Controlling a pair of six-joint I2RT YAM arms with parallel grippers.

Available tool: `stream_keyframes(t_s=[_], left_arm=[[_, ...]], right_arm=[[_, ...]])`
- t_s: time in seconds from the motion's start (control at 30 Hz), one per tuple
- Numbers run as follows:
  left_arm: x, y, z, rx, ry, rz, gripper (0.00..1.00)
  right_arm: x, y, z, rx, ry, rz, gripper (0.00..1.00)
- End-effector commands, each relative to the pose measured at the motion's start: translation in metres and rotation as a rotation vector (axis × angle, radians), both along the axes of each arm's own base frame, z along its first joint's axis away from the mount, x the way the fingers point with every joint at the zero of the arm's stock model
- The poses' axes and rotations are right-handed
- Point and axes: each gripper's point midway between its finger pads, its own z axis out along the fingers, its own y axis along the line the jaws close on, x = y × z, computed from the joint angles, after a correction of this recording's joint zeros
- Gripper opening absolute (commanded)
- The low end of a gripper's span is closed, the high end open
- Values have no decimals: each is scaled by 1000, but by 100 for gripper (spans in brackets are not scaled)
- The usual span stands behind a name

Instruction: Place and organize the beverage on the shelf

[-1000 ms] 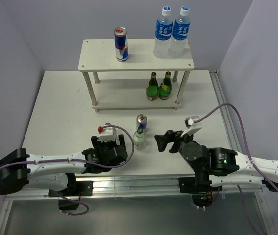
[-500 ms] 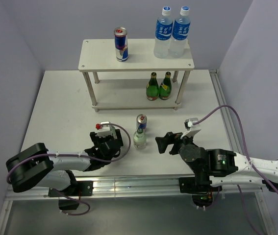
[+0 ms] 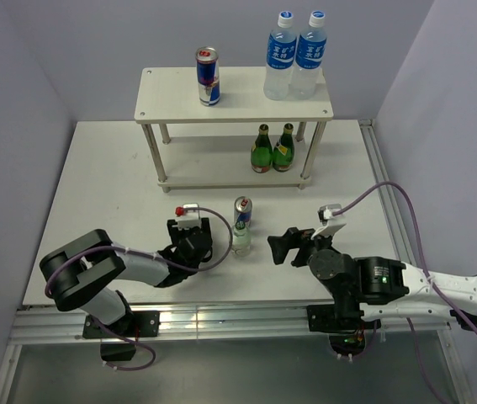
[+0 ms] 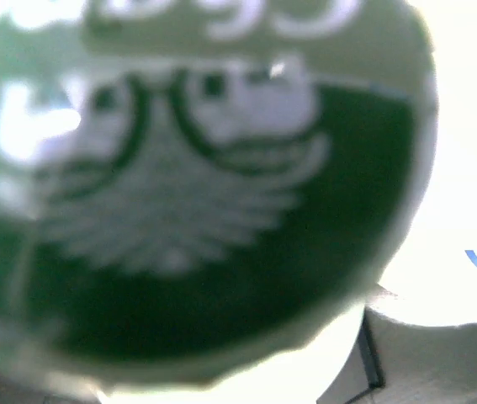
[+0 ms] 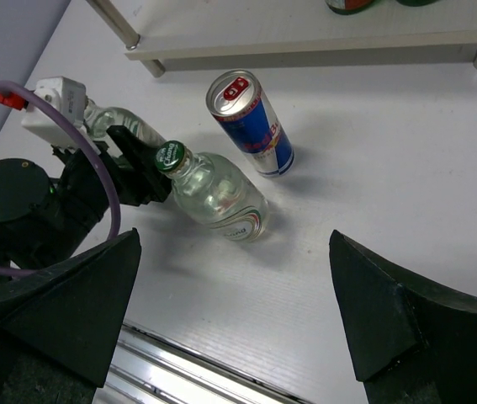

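The green-capped bottle (image 3: 240, 238) stands mid-frame on the desk (image 3: 95, 185). Its cap is right at the tips of the left tool (image 5: 152, 172); I cannot tell how wide that tool gapes. A can (image 3: 243, 210) stands just above the bottle. The right tool (image 3: 282, 246), spread wide and empty, lies to the bottle's right. The shelf (image 3: 171, 93) stands at upper centre.

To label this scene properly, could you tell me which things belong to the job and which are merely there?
Job: shelf, shelf can, table can, blue bottles, green bottles, clear bottle.
Merely there: table, cables.
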Motion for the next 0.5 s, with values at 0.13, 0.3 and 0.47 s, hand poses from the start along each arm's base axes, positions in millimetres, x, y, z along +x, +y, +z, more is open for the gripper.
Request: stream_keyframes(t_s=[0.13, 0.3, 0.47], left_arm=[[15, -18, 35, -64, -72, 5, 9], [24, -23, 69, -64, -115, -4, 0], [45, -24, 111, -100, -171, -28, 0]], right_arm=[[2, -9, -5, 19, -5, -43, 100], [3, -10, -6, 23, -8, -48, 100], [3, -11, -4, 31, -16, -47, 100]])
